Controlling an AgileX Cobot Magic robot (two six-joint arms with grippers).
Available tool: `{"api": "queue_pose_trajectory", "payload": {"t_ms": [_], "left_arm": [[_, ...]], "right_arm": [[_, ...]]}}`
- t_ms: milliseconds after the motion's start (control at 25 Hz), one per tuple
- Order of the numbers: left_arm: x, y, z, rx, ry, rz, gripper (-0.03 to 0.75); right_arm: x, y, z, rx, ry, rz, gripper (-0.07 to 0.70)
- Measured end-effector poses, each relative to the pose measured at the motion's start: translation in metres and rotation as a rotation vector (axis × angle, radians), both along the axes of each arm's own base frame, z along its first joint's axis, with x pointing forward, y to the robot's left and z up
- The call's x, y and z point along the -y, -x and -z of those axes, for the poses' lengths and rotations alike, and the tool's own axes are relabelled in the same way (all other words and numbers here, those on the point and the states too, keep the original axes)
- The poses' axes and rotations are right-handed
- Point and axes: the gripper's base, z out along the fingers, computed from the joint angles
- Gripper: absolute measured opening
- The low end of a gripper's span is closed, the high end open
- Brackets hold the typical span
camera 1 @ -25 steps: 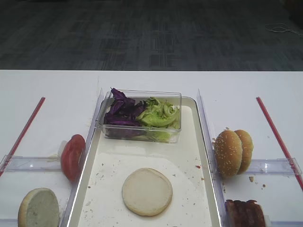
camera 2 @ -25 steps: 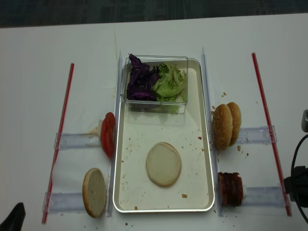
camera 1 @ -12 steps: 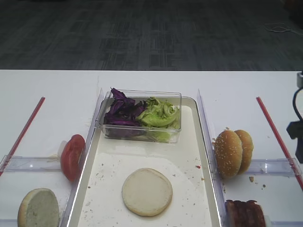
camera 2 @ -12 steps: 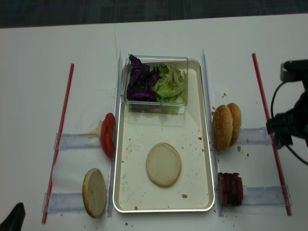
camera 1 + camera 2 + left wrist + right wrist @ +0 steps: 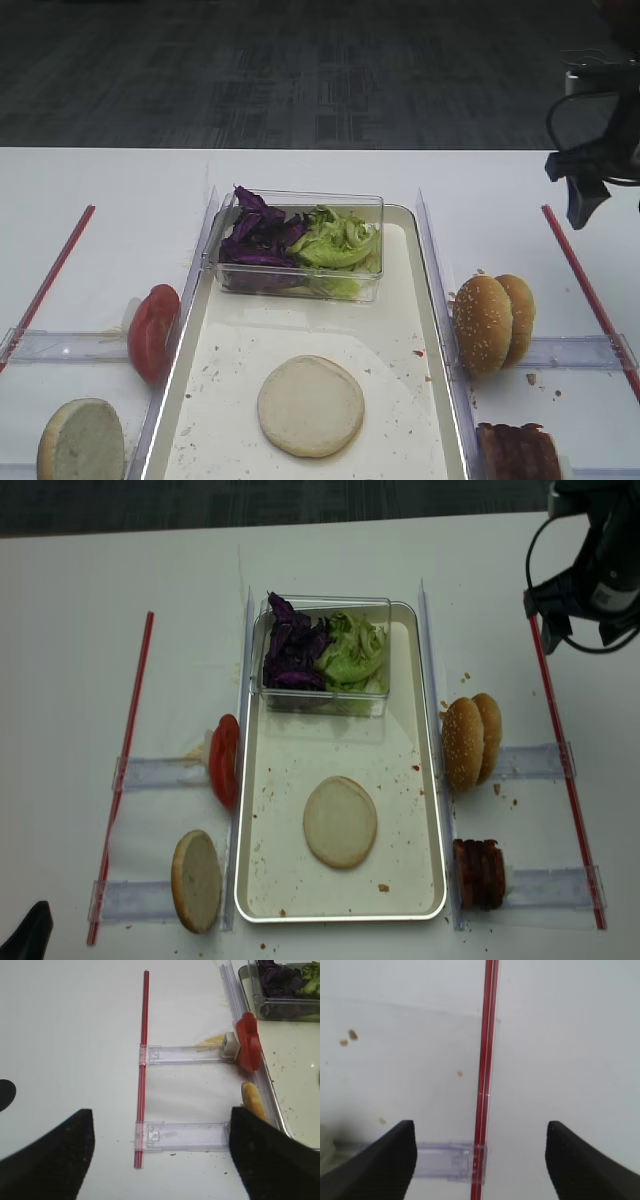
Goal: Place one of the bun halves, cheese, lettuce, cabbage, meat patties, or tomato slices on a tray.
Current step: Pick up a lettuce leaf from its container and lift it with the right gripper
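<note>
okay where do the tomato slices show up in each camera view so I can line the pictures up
Exterior high: the tomato slices stand at lower left, just outside the tray's left rim.
Realsense: left of centre, again beside the tray's left rim.
Left wrist: upper right, between a clear rail and the tray.
Right wrist: not in it.
Shared landmark: the tray's left rim.

Lab-style test bench; white table (image 5: 120,190) with red tape lines (image 5: 125,770), clear acrylic guides (image 5: 160,772); grey carpet-tile floor (image 5: 300,70).
</note>
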Motion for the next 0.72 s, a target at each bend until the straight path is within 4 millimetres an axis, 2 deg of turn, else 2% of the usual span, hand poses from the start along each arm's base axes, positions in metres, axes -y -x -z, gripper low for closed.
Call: {"api": "queue_pose_trajectory", "payload": {"t_ms": [120,280,720], "left_arm": [[0.000,0.000,0.000,0.000,0.000,0.000,0.547],[0.000,0.000,0.000,0.000,0.000,0.000,0.547],[0.000,0.000,0.000,0.000,0.000,0.000,0.547]], "right_arm": [[0.000,-0.024,0.005,0.001,0.002,0.000,0.569],[-0.001,-0.043,0.010,0.004,-0.006,0.010,0.569],[-0.002,-0.049,0.015,-0.009,-0.023,0.030,0.569]]}}
